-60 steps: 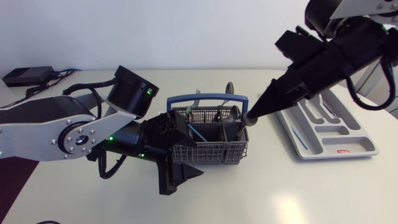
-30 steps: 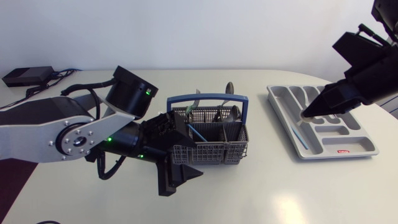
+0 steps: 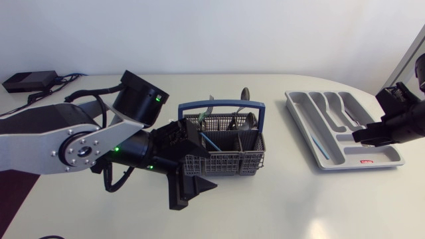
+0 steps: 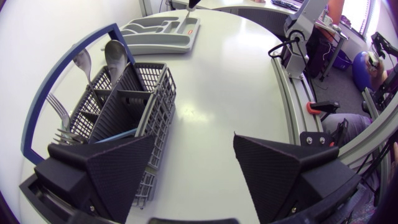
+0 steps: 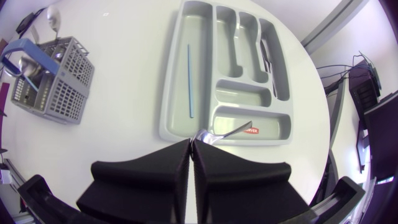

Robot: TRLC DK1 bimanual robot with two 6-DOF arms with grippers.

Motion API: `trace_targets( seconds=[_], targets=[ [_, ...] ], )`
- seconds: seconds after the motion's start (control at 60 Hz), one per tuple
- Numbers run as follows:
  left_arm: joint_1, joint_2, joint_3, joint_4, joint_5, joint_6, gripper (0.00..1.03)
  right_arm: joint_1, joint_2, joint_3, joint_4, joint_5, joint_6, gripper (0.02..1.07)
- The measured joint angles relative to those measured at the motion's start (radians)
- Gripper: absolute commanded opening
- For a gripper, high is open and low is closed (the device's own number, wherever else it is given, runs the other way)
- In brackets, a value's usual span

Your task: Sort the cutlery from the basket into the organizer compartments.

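Observation:
The grey mesh basket (image 3: 229, 159) with a blue handle stands mid-table, holding forks, spoons (image 4: 115, 55) and a blue stick. My left gripper (image 3: 191, 187) sits open at its near-left corner; in the left wrist view one finger (image 4: 102, 168) lies by the basket (image 4: 127, 102) wall, the other over bare table. The grey organizer (image 3: 335, 162) lies to the right. My right gripper (image 3: 357, 137) hovers over its near right end, shut on a metal spoon (image 5: 225, 132) that sticks out ahead of the fingertips above the organizer's (image 5: 171, 93) small front compartments.
A thin blue stick (image 5: 189, 79) lies in the organizer's long side compartment and dark cutlery (image 5: 266, 53) in the outermost slot. A black box (image 3: 30, 81) with cables sits at the back left. The table's curved edge runs close behind the organizer.
My right arm lifted the spoon out of the basket and swung right, across the organizer to its near right end. The left arm and the basket stayed put.

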Motion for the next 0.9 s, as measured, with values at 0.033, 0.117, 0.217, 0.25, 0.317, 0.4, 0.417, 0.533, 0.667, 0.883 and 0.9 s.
trace_targets(
  seconds=[0.033,0.117,0.217,0.25,0.317,0.4,0.417,0.533,0.667,0.883,0.9],
  targets=[
    [-0.001,0.000,0.000,0.000,0.000,0.000,0.88,-0.020,0.025,-0.009,0.032,0.002,-0.004,0.08],
    [-0.003,0.000,0.000,0.000,0.000,0.000,0.88,-0.075,0.101,-0.012,0.096,0.008,-0.018,0.08],
    [-0.003,0.000,0.000,0.000,0.000,0.000,0.88,-0.117,0.169,-0.012,0.155,0.021,-0.022,0.08],
    [-0.003,0.000,0.000,0.000,0.000,0.000,0.88,-0.129,0.190,-0.012,0.170,0.026,-0.023,0.08],
    [-0.003,0.000,0.000,0.000,0.000,0.000,0.88,-0.148,0.237,-0.011,0.198,0.032,-0.023,0.08],
    [-0.003,-0.001,0.000,0.000,0.000,0.000,0.88,-0.164,0.284,-0.007,0.222,0.036,-0.023,0.08],
    [-0.003,-0.001,0.000,0.000,0.000,0.000,0.88,-0.169,0.303,-0.001,0.229,0.039,-0.023,0.08],
    [-0.003,-0.001,0.000,0.000,0.000,0.000,0.88,-0.191,0.373,0.027,0.270,0.050,-0.026,0.10],
    [-0.003,-0.002,0.000,-0.001,0.000,0.000,0.88,-0.192,0.415,0.037,0.299,0.070,-0.026,0.23],
    [-0.003,-0.016,0.000,-0.002,0.000,0.000,0.88,-0.186,0.456,0.043,0.322,0.073,-0.025,0.43],
    [-0.003,-0.016,0.000,-0.003,0.000,0.000,0.88,-0.185,0.456,0.044,0.322,0.073,-0.026,0.45]
  ],
)
